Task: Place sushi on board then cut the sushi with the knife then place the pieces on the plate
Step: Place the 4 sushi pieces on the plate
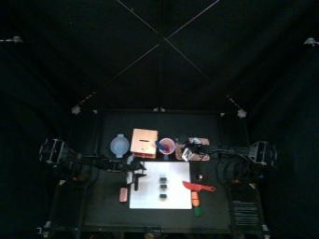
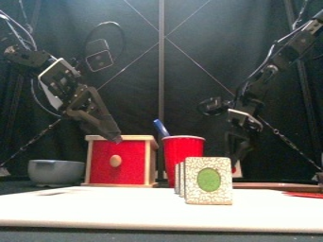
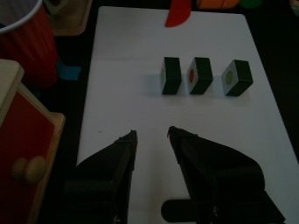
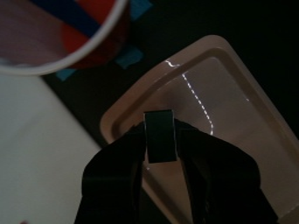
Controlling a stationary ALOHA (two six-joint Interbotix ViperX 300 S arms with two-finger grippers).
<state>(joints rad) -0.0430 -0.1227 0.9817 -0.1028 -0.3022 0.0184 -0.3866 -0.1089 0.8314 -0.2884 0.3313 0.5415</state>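
Note:
Three dark green sushi pieces (image 3: 200,76) stand in a row on the white cutting board (image 3: 140,52), also seen up close in the front view (image 2: 206,180). My left gripper (image 3: 152,136) hovers open over the board's back left part, a short way from the row and holding nothing. A red knife (image 1: 197,187) lies at the board's right edge. My right gripper (image 4: 160,150) is shut on one sushi piece (image 4: 160,127) and holds it above the pink plate (image 4: 216,87) at the back right.
Behind the board stand a wooden box with a red drawer front (image 2: 120,161), a blue-grey bowl (image 2: 57,171) to its left, and a red cup (image 2: 183,154) with a blue knife (image 2: 161,127) in it. A small red thing (image 1: 123,194) lies left of the board.

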